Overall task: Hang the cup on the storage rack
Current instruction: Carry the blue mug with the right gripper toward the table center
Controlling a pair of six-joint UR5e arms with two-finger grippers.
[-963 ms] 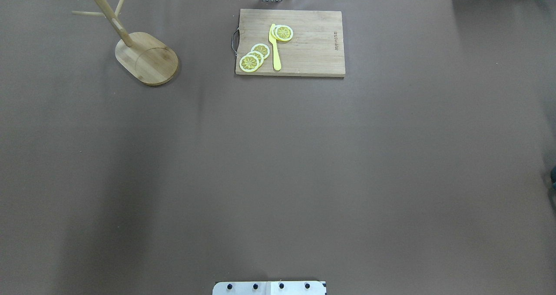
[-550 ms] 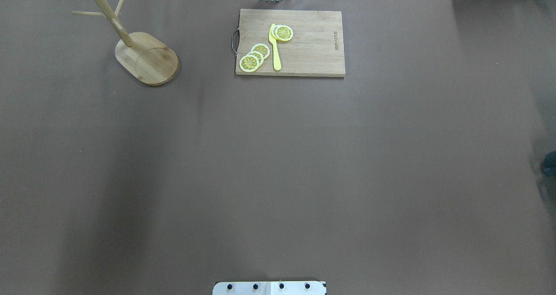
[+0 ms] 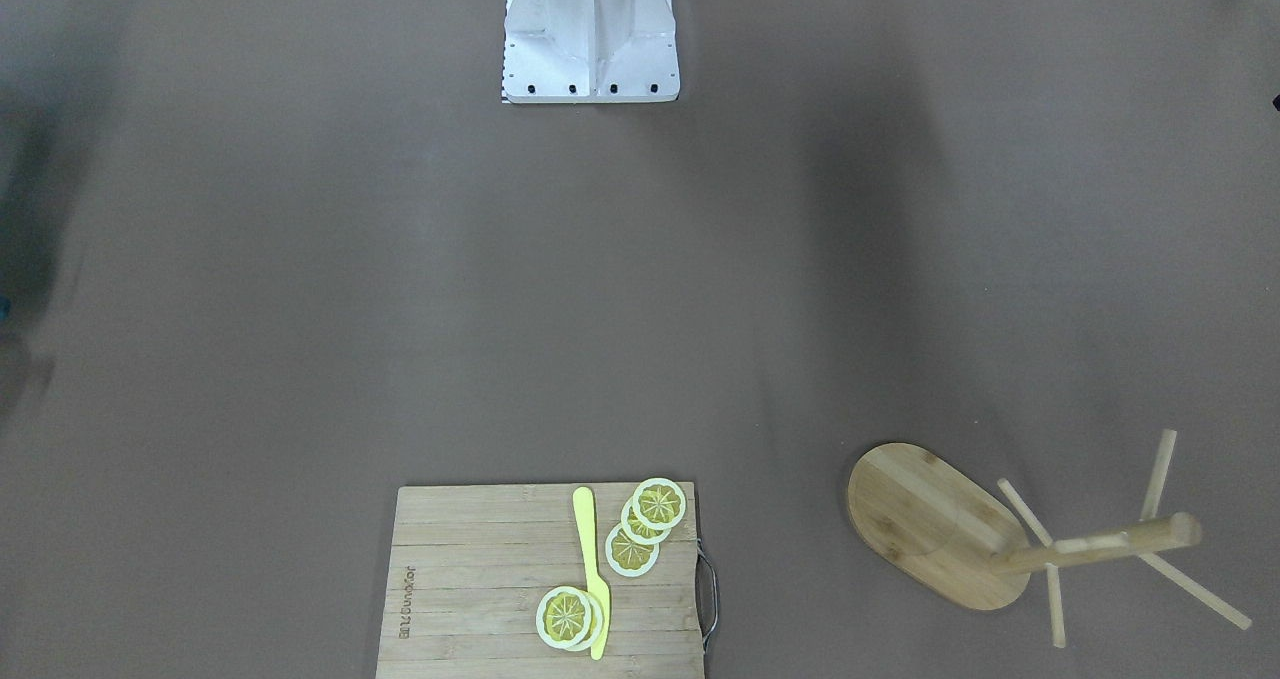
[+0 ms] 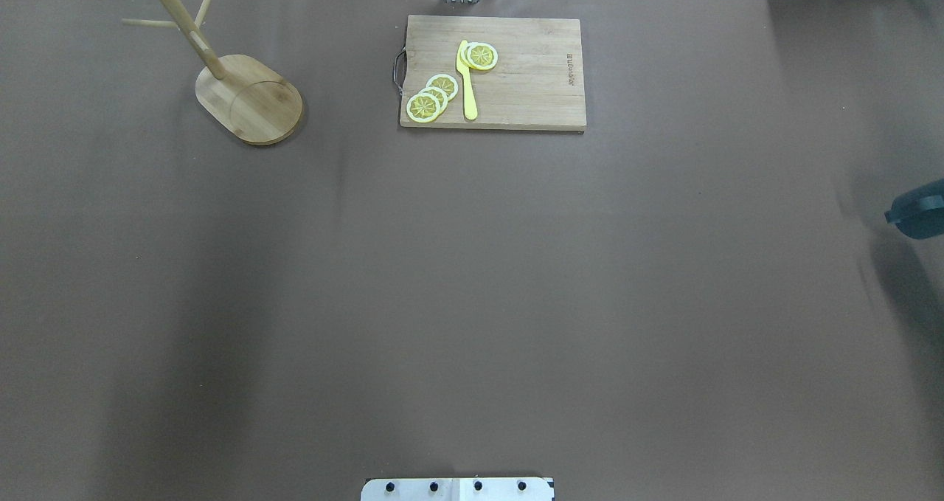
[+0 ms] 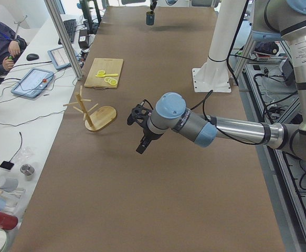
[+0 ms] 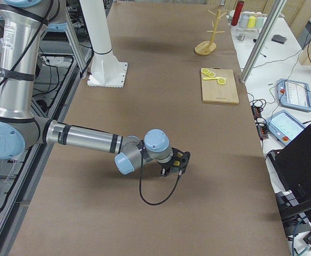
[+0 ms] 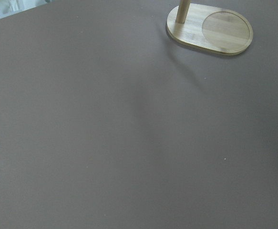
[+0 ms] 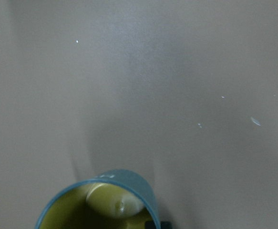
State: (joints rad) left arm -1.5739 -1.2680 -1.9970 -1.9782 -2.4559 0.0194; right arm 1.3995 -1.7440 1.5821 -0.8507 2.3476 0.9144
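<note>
The dark slate-blue cup [image 4: 918, 217] shows at the right edge of the overhead view, lifted off the table with its shadow below it. In the right wrist view the cup [image 8: 100, 202] fills the bottom edge and its yellow-green inside faces the camera. It hangs in my right gripper, whose fingers are mostly hidden by it. The bamboo storage rack [image 4: 249, 99] stands at the far left of the table and also shows in the left wrist view [image 7: 210, 31]. My left gripper [image 5: 140, 131] hovers over the table near the rack; it is open.
A wooden cutting board [image 4: 493, 73] with lemon slices and a yellow knife [image 4: 467, 80] lies at the far middle. The robot base [image 3: 590, 29] stands at the near edge. Monitors and cables line the far side of the table.
The cup has come further into the overhead view from the right edge, moving away from the robot and a little leftward. The rack and the board have not moved.
</note>
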